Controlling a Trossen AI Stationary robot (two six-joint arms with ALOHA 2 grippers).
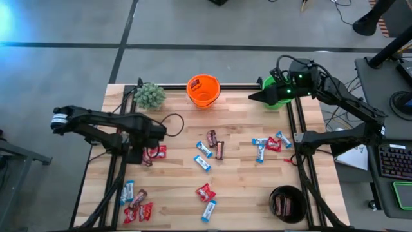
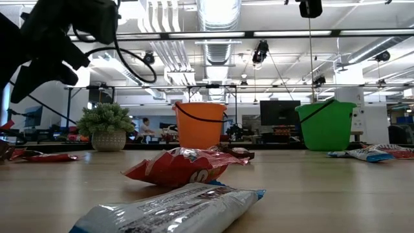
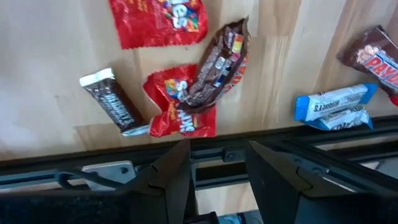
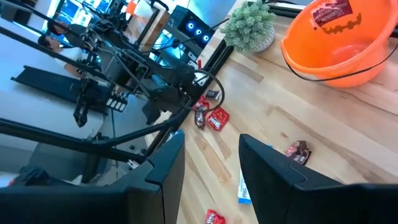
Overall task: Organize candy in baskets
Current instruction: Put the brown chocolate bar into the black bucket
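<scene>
Nearest the low camera lies a silver-and-blue wrapped candy bar (image 2: 169, 208), a red one (image 2: 183, 166) just behind it. Left gripper (image 1: 149, 152) hovers with fingers parted above a red candy (image 3: 180, 103) with a brown bar (image 3: 216, 65) lying across it. Right gripper (image 1: 257, 96) — fingers apart, holding nothing — hangs beside the green basket (image 1: 273, 94); the orange basket (image 1: 203, 91) stands farther off, the black basket (image 1: 287, 203) well apart.

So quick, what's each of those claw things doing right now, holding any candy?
Left gripper: jaws open, empty, above candy at the table's left edge.
Right gripper: jaws open, empty, near the green basket.
</scene>
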